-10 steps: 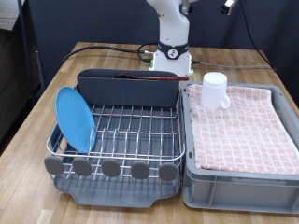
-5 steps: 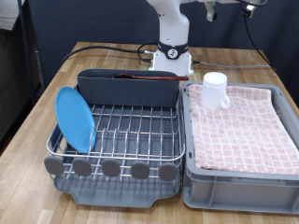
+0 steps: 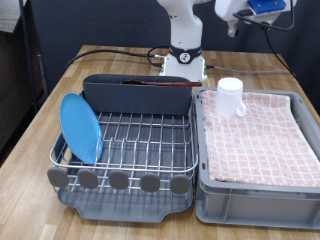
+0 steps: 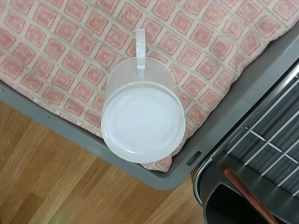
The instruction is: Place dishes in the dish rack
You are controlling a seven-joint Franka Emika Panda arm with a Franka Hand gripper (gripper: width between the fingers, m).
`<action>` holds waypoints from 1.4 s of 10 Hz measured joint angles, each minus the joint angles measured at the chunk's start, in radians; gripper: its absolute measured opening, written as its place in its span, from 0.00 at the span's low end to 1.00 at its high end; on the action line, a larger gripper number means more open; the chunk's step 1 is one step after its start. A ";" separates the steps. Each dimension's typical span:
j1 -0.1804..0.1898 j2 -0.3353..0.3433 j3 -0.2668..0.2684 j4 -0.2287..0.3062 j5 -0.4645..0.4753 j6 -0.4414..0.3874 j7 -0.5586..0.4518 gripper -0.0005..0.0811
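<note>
White mug (image 3: 231, 96) standing on the pink checked cloth (image 3: 265, 135) in the grey bin (image 3: 255, 200), at its far left corner, just beside the dish rack (image 3: 125, 140). Blue plate (image 3: 80, 127) already up on edge at the rack's left. Wooden spoon (image 3: 160, 85) lying in the tall far part. Gripper (image 3: 236, 24) high above the mug, holding nothing; fully open.

Could tip the mug on that soft cloth if bumped on the rim.

Wrist view alone looks straight down at the mug's round face and the handle (image 4: 140, 49). Exterior view alone shows the plate.
</note>
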 joint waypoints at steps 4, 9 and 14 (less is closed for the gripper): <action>0.003 0.057 0.008 0.046 0.023 -0.076 0.010 0.99; 0.011 0.258 0.035 0.159 0.073 -0.089 0.027 0.99; 0.011 0.349 0.046 0.166 0.091 -0.024 0.027 0.99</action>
